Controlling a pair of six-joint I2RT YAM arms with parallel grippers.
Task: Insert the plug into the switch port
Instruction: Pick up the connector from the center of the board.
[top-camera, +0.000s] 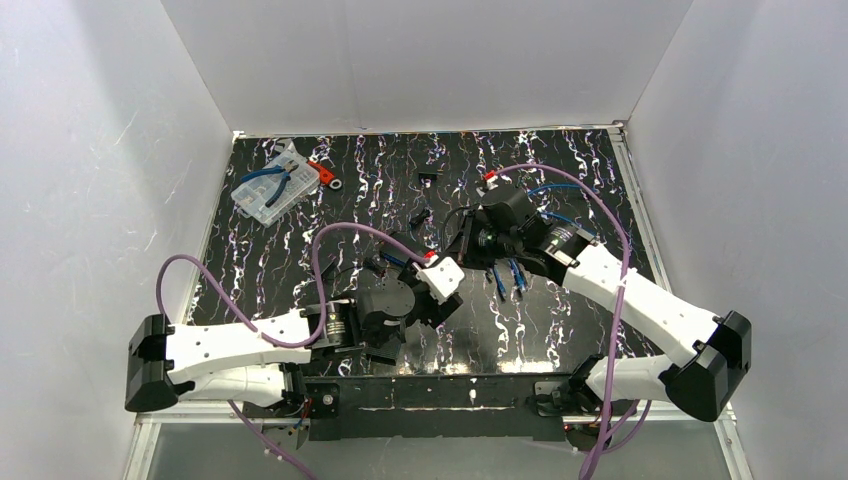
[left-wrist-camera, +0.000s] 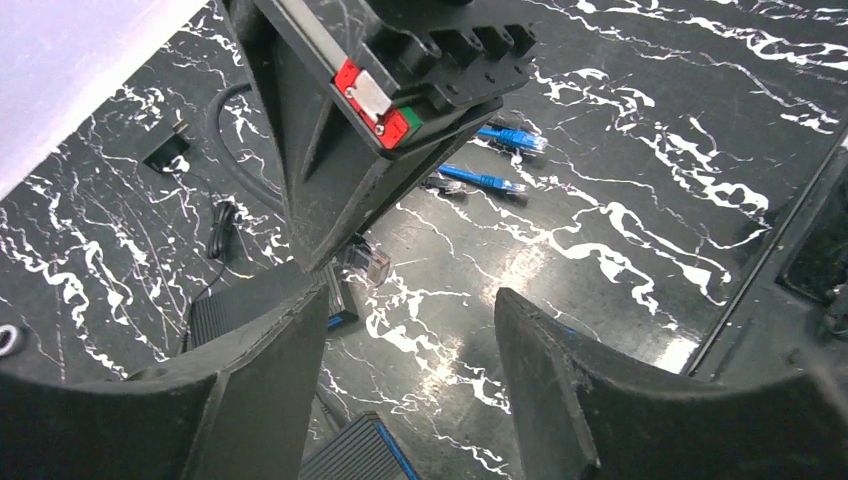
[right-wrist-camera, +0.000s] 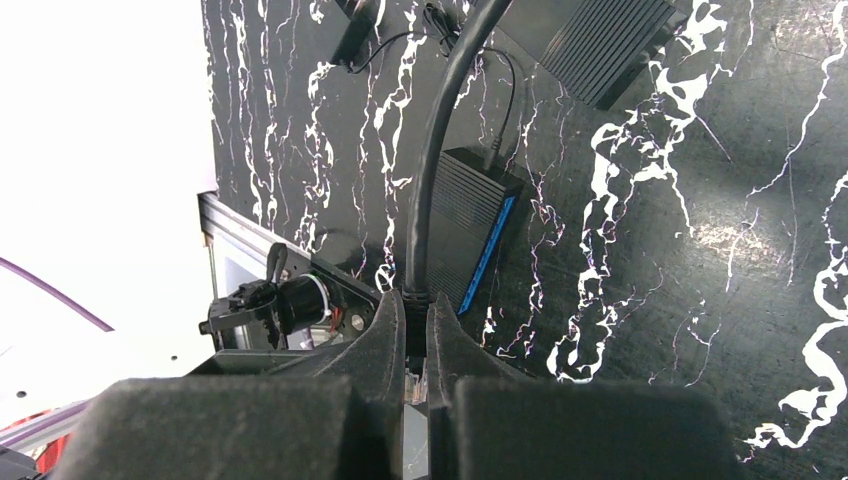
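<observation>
Black marbled table (top-camera: 560, 330) carried everything. Right gripper (right-wrist-camera: 418, 320) hung tilted above it, jaws pressed together on a clear plug (right-wrist-camera: 414, 385) whose black cable (right-wrist-camera: 440, 130) ran up and away. Left gripper (left-wrist-camera: 410, 300) stood nearby, jaws apart over bare table. Below lay the ribbed switch (right-wrist-camera: 462, 225), blue-edged, flat on the table, apart from the plug. Two loose blue cables (left-wrist-camera: 485, 180) lay on the marble beyond the right gripper.

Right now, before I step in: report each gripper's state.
Left gripper: open, holding nothing.
Right gripper: shut on the black cable at its plug end.
</observation>
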